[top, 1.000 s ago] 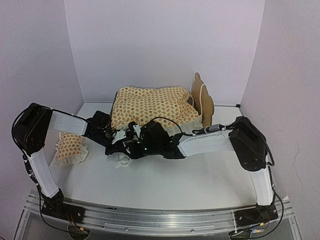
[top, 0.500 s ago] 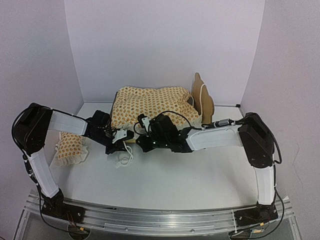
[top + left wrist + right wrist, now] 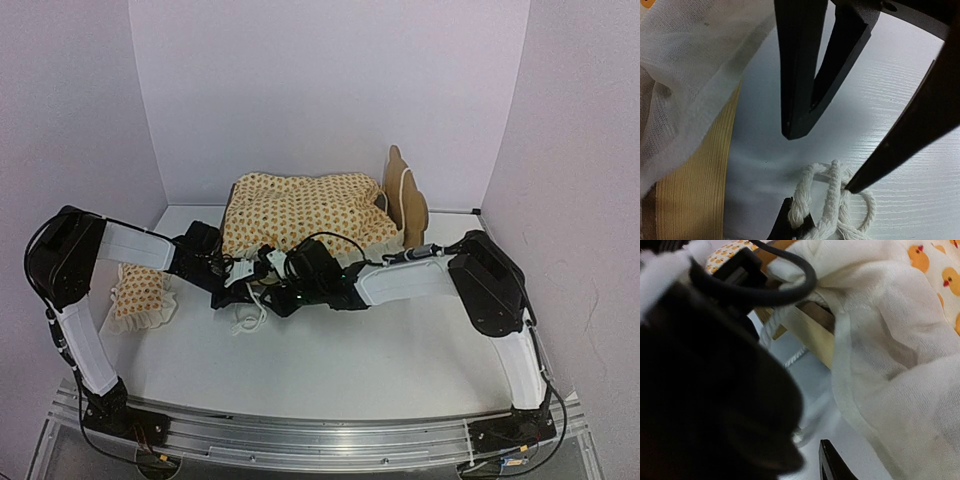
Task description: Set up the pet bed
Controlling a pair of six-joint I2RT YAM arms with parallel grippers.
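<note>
The pet bed (image 3: pixel 300 205) stands at the back, its cream orange-print bedding draped over the frame and its wooden headboard (image 3: pixel 406 195) on the right. The matching pillow (image 3: pixel 140 292) lies at the left. In front of the bed's near left corner, my left gripper (image 3: pixel 238 288) is shut on a white twisted cord (image 3: pixel 832 200) lying on the table. My right gripper (image 3: pixel 820 163) stands open just over that cord, one fingertip (image 3: pixel 849 188) touching it. In the right wrist view the left arm (image 3: pixel 705 390) hides most of the scene; one of my own fingertips (image 3: pixel 832 465) shows.
The light-wood frame edge (image 3: pixel 695 185) and white ruffle (image 3: pixel 695 85) lie close behind both grippers. Loops of the cord (image 3: pixel 246 318) trail toward the front. White walls close in the back and both sides.
The right gripper drew back to the right half a second ago and has returned left to the cord beside the left gripper. The left arm has held still.
</note>
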